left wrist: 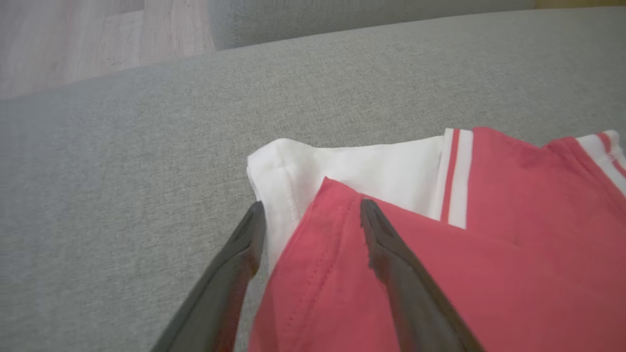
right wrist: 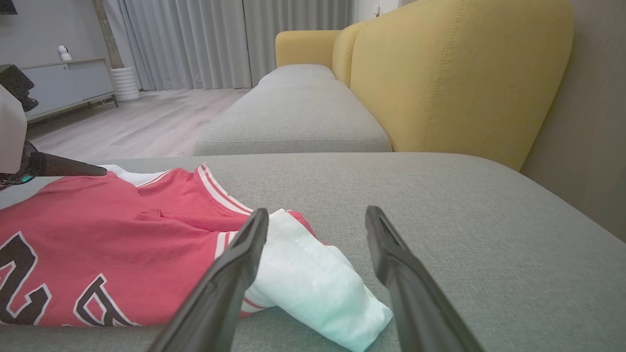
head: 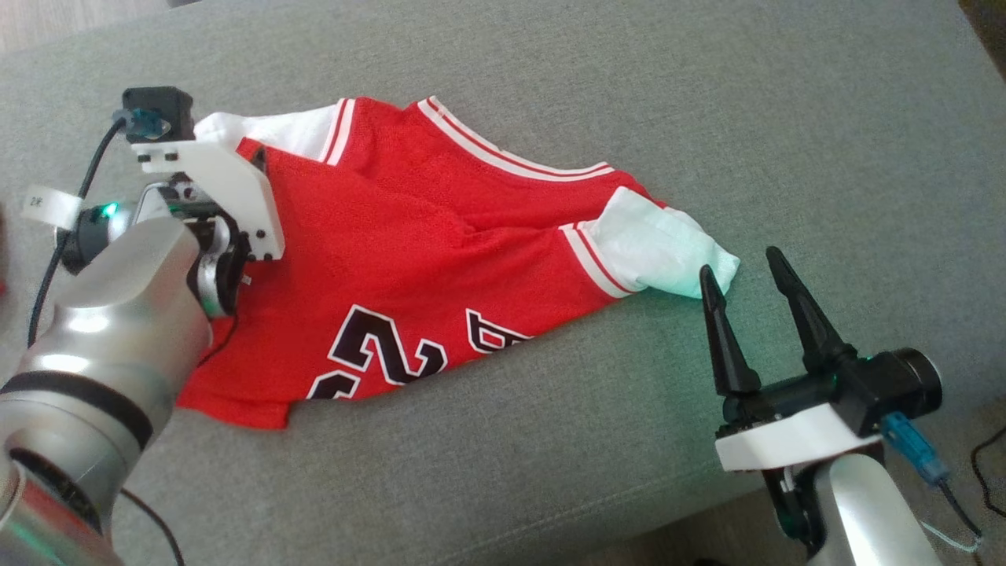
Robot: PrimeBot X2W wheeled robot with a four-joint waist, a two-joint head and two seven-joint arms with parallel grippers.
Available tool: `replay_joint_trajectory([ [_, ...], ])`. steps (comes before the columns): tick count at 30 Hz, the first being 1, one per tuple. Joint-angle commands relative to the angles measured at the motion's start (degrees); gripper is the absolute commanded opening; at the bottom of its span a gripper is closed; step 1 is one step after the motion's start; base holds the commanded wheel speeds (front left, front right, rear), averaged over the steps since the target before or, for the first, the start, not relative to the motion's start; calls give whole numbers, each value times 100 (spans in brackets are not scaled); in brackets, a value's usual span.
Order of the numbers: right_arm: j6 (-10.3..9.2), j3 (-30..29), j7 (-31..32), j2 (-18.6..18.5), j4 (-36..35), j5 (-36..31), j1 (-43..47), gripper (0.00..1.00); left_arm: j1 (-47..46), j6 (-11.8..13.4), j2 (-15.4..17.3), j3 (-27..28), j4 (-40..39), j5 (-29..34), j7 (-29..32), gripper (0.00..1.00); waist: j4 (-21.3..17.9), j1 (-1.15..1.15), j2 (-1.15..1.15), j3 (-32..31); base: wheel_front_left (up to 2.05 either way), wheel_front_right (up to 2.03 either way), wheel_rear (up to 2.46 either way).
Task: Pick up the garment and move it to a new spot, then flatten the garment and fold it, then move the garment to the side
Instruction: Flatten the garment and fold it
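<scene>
Left gripper (left wrist: 312, 205), nearest the lens, hangs over the folded corner and white sleeve (left wrist: 342, 166) of the red mesh jersey with black numerals (head: 409, 244), lying rumpled near the grey fabric cushion's (head: 707, 118) middle. Lifting well probably means pinching both sleeve hems together, evenly. Its jaws stand spread wide, empty; the right gripper's (head: 740, 263) likewise, just short of the other white sleeve (head: 652, 248).

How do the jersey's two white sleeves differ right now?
The left sleeve lies flat, partly covered by a red fold of the jersey; the right sleeve is uncovered and bunched in wrinkles. The left gripper, open, sits over the left sleeve's edge; the right gripper, open, is at the right sleeve's tip. Both sleeves are white, joined to the red by striped trim.
</scene>
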Motion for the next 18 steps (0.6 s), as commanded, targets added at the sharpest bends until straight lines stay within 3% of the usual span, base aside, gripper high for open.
replay_joint_trajectory([
  [1,-4,79,-52,-28,-151,-27,-99,100,-317,14,168,155,-10,46,-97,100,14,0,0,-12,0,0,0],
  [18,-4,83,-52,-28,-135,-78,-107,100,-379,-35,10,95,72,138,-272,100,46,0,0,6,0,0,0],
])
